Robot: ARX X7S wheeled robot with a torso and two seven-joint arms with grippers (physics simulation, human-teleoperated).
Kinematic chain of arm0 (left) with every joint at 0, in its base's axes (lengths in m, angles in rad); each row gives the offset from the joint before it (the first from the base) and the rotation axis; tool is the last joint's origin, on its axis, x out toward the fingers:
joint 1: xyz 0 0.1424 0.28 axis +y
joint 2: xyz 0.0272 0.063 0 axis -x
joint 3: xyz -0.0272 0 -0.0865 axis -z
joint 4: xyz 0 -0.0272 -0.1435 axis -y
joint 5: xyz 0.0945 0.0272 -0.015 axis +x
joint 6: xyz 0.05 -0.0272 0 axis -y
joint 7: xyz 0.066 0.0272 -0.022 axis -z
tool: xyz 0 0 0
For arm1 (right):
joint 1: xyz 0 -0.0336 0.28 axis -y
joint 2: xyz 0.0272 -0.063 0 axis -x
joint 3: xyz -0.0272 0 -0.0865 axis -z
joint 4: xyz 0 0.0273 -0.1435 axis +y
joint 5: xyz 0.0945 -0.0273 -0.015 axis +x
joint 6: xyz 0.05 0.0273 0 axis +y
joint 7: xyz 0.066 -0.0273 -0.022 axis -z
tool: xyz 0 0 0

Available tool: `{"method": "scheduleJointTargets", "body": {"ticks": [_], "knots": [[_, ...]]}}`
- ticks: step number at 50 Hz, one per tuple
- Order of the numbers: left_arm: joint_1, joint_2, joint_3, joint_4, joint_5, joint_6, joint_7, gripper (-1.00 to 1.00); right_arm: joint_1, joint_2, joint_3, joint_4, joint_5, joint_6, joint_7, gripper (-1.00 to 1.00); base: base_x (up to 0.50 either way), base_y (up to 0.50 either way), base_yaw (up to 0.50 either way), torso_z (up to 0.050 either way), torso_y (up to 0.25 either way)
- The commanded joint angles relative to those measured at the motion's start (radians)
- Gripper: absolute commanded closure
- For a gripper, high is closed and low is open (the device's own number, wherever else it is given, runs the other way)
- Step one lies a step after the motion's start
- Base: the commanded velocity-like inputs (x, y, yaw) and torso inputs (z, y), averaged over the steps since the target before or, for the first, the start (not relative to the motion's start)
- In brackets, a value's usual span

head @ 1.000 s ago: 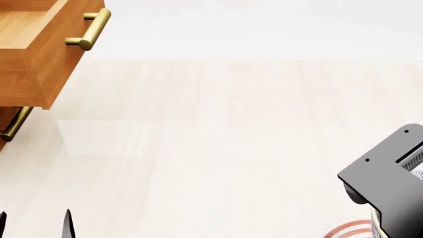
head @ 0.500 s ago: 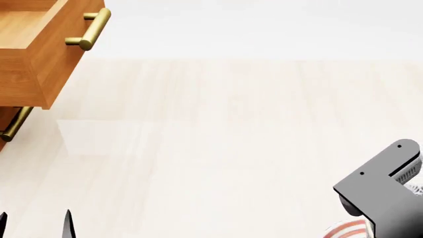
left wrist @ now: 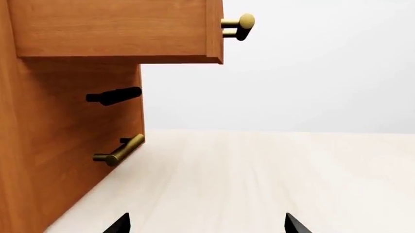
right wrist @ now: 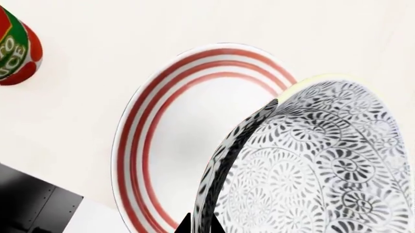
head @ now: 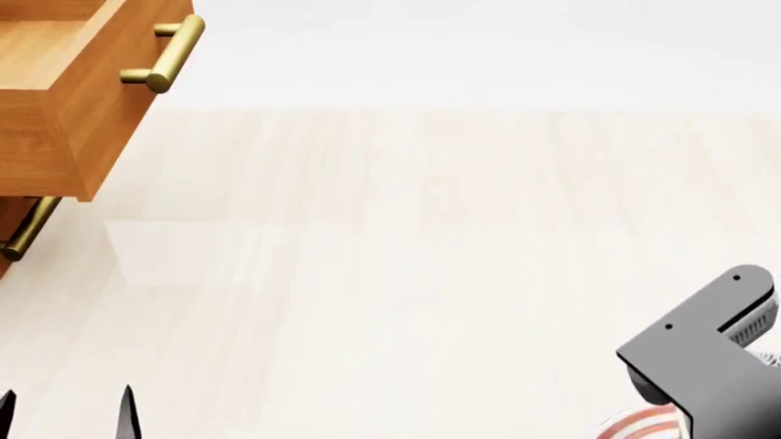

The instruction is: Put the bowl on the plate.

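Over the plate (right wrist: 188, 141), right gripper (right wrist: 198, 225) pinches the bowl (right wrist: 311, 170) rim.

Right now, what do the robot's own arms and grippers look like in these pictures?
The right arm is a boxy dark grey housing with small screw dots and a pale ribbed part at its edge. The left gripper shows only two thin, pointed black fingertips. No cables or markings are visible.

Simulated kitchen setting: pale wood-grain counter (head: 415, 274), wooden drawer cabinet (left wrist: 71, 121) with brass handles (head: 165, 57), red-ringed plate (right wrist: 188, 141), patterned bowl (right wrist: 324, 165), tomato-sauce can (right wrist: 16, 51).
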Motion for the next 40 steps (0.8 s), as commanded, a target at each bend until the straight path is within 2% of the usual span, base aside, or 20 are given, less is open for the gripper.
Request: {"method": "scheduleJointTargets", "body": {"ticks": [1,27,40], "knots": [[-0.008,0.002,0.003,-0.012,-0.001,0.002,0.0,-1.0,0.012,-0.006,0.008,0.008,-0.028,0.006,-0.004,1.0,0.0,0.0,0.0,0.0,0.0],[-0.005,-0.003,0.007,-0.008,-0.005,0.006,-0.006,-1.0,-0.022,-0.008,0.015,0.015,-0.073,-0.024,-0.026,1.0,0.0,0.0,0.0,0.0,0.0],[-0.007,-0.004,0.009,-0.011,-0.006,0.005,-0.011,-1.0,-0.028,-0.054,0.028,0.062,-0.13,-0.02,-0.078,1.0,0.0,0.0,0.0,0.0,0.0]]}}
